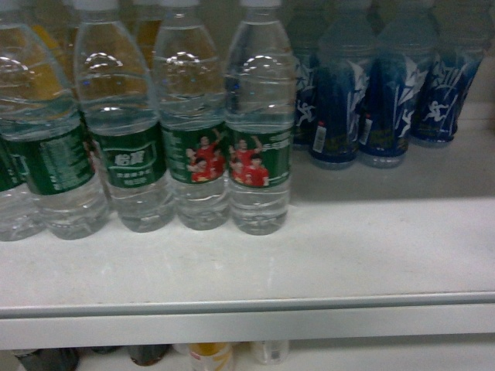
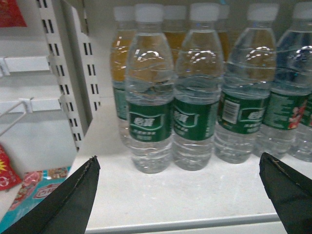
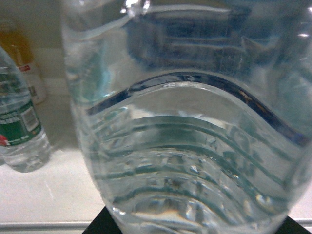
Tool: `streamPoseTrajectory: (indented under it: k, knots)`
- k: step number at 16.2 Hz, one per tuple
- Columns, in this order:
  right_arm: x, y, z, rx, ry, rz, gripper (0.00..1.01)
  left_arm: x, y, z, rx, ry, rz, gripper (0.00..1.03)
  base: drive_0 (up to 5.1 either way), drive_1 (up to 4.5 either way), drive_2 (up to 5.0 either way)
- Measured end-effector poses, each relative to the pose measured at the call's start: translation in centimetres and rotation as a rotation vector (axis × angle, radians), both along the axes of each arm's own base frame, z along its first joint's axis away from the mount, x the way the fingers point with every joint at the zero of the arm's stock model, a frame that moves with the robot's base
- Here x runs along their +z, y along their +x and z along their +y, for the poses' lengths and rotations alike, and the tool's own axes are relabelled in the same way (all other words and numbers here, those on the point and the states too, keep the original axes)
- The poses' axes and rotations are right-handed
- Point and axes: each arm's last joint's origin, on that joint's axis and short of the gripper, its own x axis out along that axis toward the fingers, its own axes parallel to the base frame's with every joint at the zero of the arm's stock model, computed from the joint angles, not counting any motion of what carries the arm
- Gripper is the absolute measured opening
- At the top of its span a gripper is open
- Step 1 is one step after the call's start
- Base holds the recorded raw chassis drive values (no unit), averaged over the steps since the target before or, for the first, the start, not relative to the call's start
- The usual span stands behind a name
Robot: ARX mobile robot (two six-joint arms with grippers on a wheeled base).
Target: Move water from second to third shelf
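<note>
Jaws, left wrist view: left gripper (image 2: 180, 183) has its two dark fingers (image 2: 73, 200) spread wide at the lower corners, pinching nothing, in front of a row of bottles.
Jaws, right wrist view: right gripper shows only as dark bits at the bottom edge (image 3: 105, 226); whether it pinches the bottle before it I cannot tell.
Head view, water: five clear ribbed water bottles (image 1: 259, 116) with white caps and dark green labels stand in a row on the left of a white shelf (image 1: 309, 263), touching side by side; the two right ones show red-shirted people on the label.
Head view, neighbours: dark blue drink bottles (image 1: 340, 100) stand further back on the right; yellow-orange drinks show behind the water on the left.
Head view, grippers: neither is seen.
Head view, below: bottle tops (image 1: 210, 355) peek out under the shelf edge.
Left wrist view, shelf: the green-labelled bottles stand upright at the shelf front, orange drink bottles (image 2: 122, 58) behind them; a slotted white upright (image 2: 63, 73) and snack packets (image 2: 34, 187) lie to the left.
Right wrist view, water: one clear ribbed bottle (image 3: 190, 146) fills the frame, very close; another green-labelled bottle (image 3: 19, 126) stands on the shelf at far left.
</note>
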Motion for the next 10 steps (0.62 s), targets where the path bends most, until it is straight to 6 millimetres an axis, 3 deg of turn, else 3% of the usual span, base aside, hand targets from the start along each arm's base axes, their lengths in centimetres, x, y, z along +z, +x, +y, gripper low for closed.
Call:
streamPoseTrajectory:
  k: [10]
  knots:
    - [0.09, 0.0, 0.01, 0.001, 0.001, -0.009, 0.38, 0.01, 0.0, 0.0, 0.0, 0.0, -0.001, 0.98, -5.0, 2.37, 2.4]
